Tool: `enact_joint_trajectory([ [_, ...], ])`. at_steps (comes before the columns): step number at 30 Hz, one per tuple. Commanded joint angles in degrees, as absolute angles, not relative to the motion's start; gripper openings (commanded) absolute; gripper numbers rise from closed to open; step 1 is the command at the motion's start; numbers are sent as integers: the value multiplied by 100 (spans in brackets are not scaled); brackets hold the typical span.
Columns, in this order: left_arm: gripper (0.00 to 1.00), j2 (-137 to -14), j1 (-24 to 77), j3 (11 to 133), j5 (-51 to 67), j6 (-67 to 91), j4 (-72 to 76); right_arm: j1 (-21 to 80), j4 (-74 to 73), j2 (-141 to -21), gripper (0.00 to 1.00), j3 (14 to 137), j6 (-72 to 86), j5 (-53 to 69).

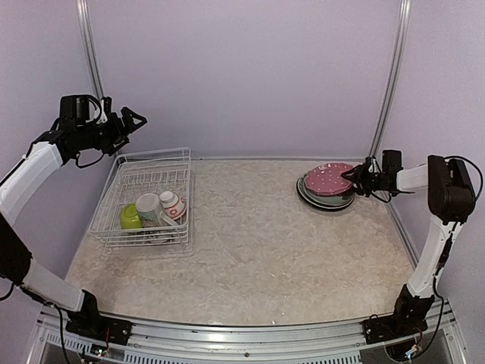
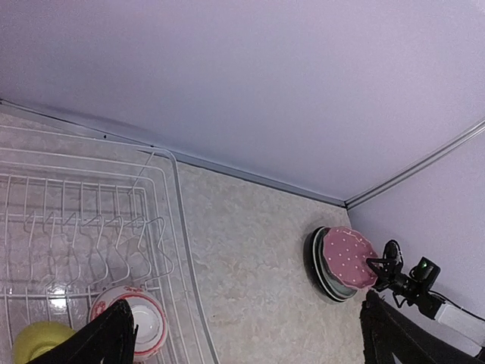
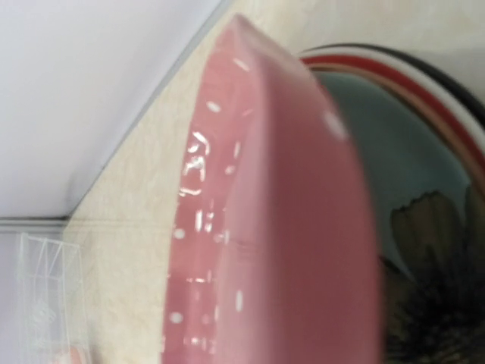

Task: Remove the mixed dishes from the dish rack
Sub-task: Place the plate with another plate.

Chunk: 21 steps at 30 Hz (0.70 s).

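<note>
Left gripper (image 1: pixel 136 119) has its fingers spread wide, the rack (image 1: pixel 155 176) below them. Right gripper (image 1: pixel 355 180) is at the pink plate (image 1: pixel 327 178) rim; whether it is pinching the rim is unclear.

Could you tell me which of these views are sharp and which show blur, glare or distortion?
Top external: sharp, evenly lit, soft shadows only; dish rack crisp. Left wrist: in focus, rack rim looks bowed, likely by the lens. Right wrist: pink polka-dot plate very close, blurred, with white glare streaks.

The dish rack (image 1: pixel 151 173) is white coated wire; the pink polka-dot plate (image 1: pixel 327 179) is glossy, glazed ceramic — the table (image 1: pixel 258 250) looks smooth and stone-patterned.
</note>
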State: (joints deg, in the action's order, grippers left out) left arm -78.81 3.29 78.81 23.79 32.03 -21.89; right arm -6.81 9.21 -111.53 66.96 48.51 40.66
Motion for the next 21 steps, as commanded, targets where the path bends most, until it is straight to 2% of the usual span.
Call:
enact_joint_trajectory([
  [1,99,-7912,281,8011,2464,3227,-2196,-712,154,-11003,49,6995,4058,3717],
  [5,99,-7880,282,8024,2474,3208,-2205,-695,-489,-10941,60,7149,3543,3401],
  [11,99,-7850,281,8050,2539,3207,-2214,-623,-1218,-10802,69,7320,2986,2778],
  [21,99,-7849,281,8172,2629,3129,-2352,-219,-2168,-10971,78,7886,2370,1735],
])
